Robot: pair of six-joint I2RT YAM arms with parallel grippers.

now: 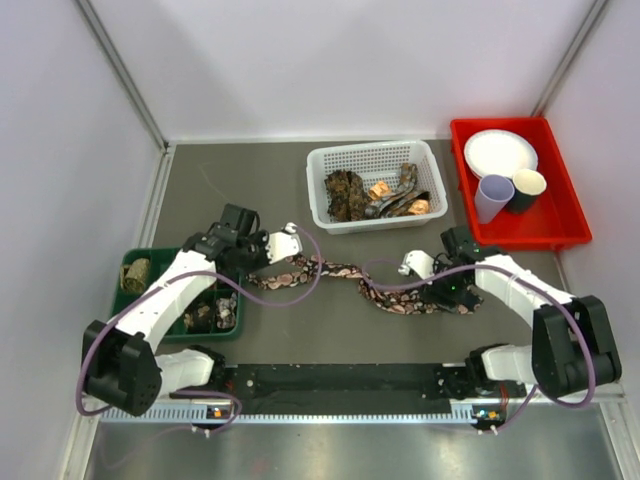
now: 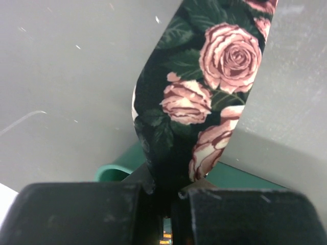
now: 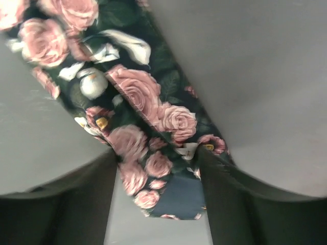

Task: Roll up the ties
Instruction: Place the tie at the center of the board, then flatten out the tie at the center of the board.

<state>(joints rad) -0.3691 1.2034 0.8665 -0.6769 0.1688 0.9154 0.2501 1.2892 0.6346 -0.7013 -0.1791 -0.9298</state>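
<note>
A rose-print tie lies in a wavy line across the grey table, running from the left gripper to the right gripper. It is dark fabric with pink roses and green leaves.

In the left wrist view, the left gripper has its fingers pressed together on one end of the tie. The fabric rises out of the pinch and away over the table. A corner of the green tray shows just beyond the fingers.

In the right wrist view, the right gripper has its fingers apart, one on each side of the other end of the tie. That end lies flat on the table between them. Bare table shows beside the left-hand finger, so the end is not pinched.

The green tray sits under the left arm and holds rolled ties. One is an olive coil and others lie nearer the arm. Beyond the stretched tie, a white mesh basket holds more loose ties. To the right of the basket, a red tray carries a white plate, a lavender cup and a dark cup.
</note>
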